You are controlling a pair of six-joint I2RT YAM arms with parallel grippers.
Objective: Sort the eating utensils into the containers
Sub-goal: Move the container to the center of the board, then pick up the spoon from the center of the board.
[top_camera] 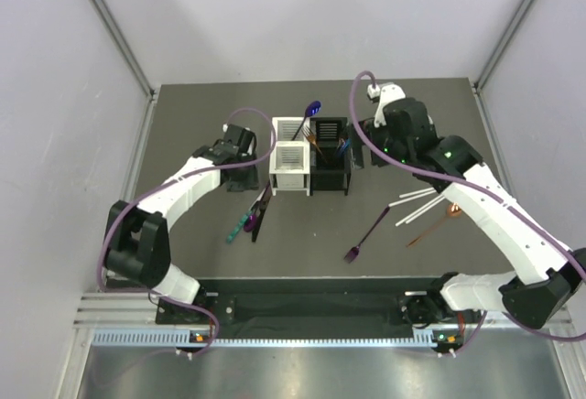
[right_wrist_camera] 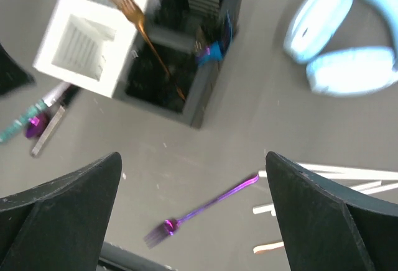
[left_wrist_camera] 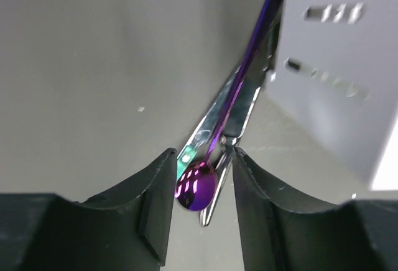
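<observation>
Item: white caddy [top_camera: 291,181] – two square compartments, standing mid-way on the dark table [top_camera: 201,106]; the black caddy [top_camera: 330,183] touches its right wall. A copper fork [right_wrist_camera: 140,25] leans tines-up in the black caddy, with a blue-handled piece [right_wrist_camera: 214,50] at that caddy's far-right rim. A standing purple spoon [top_camera: 312,108] rises bowl-up behind the line where the two caddies meet; which compartment holds it cannot be told. Off the white caddy's near-left corner a bundle lies flat on the table: a green-handled knife [top_camera: 240,225], a lying purple spoon [left_wrist_camera: 196,187] and a pale metal blade [left_wrist_camera: 245,106] beneath it. The left gripper [left_wrist_camera: 205,154] sits left of the white caddy, its fingers [left_wrist_camera: 155,209] partly apart – the lying purple spoon's bowl shows in the gap, and the fingers do not clasp it. To the near-right of the white caddy, well apart from it, lie a purple fork [top_camera: 367,232], white sticks [top_camera: 417,202] and a copper-coloured piece [top_camera: 436,225]. The right gripper [right_wrist_camera: 193,159] is spread wide and empty, right of the white caddy beyond the black one, with light-blue headphones [right_wrist_camera: 342,47] beside it
</observation>
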